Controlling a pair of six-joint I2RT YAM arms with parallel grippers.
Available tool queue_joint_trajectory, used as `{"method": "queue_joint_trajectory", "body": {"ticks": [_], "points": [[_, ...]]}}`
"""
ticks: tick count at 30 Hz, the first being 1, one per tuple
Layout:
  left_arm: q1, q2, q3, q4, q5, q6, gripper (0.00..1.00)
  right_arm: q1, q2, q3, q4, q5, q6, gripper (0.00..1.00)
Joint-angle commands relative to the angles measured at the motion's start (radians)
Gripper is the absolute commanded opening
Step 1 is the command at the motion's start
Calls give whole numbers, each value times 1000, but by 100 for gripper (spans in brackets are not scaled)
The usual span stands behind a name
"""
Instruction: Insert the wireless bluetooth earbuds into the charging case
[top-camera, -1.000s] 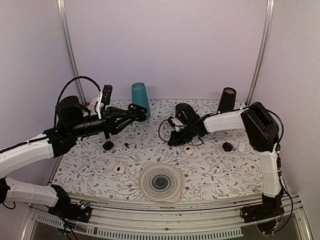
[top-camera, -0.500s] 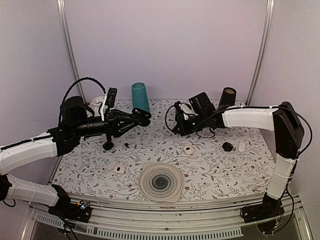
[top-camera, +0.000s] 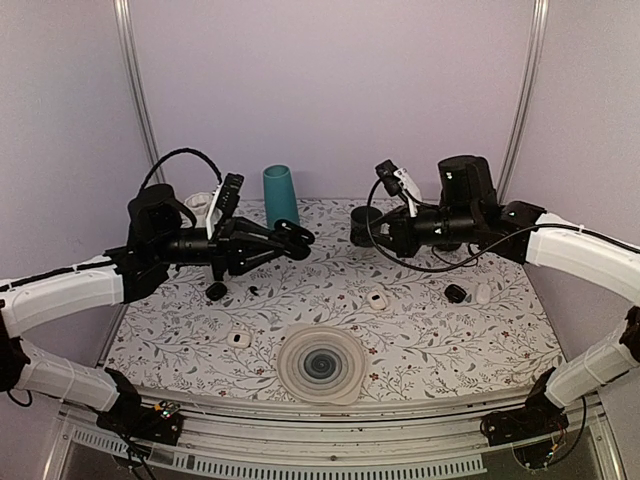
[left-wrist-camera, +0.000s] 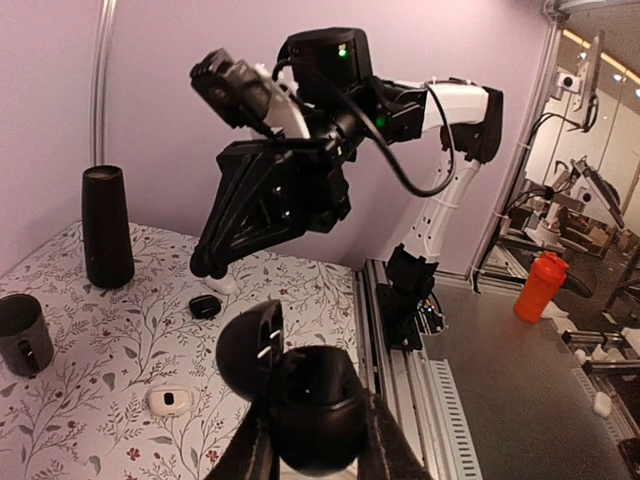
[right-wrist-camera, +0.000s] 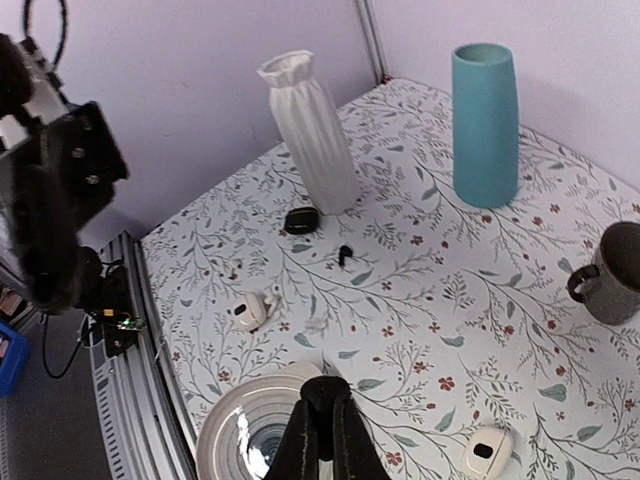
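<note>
One second has lifted the right gripper (right-wrist-camera: 320, 392) off the table (top-camera: 430, 340) — it now hangs high at one o'clock of the plate (top-camera: 290, 350), pinched shut, on a bud or not I cannot tell. Facing it, the left gripper (left-wrist-camera: 318, 440) clamps the open charging case (left-wrist-camera: 300, 395), edged nearer; one earbud (top-camera: 255, 290) lies at the plate's eleven o'clock — insertion looks close.
</note>
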Motion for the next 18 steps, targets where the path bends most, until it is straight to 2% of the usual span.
{"method": "queue_joint_trajectory", "body": {"ticks": [1, 7, 18], "points": [[16, 23, 36, 54, 76, -10, 0, 57, -94, 11, 18, -105, -62, 3], [10, 46, 26, 125, 118, -72, 0, 142, -116, 70, 14, -144, -88, 3], [-32, 61, 25, 143, 125, -93, 0, 248, -34, 174, -30, -97, -147, 4]]}}
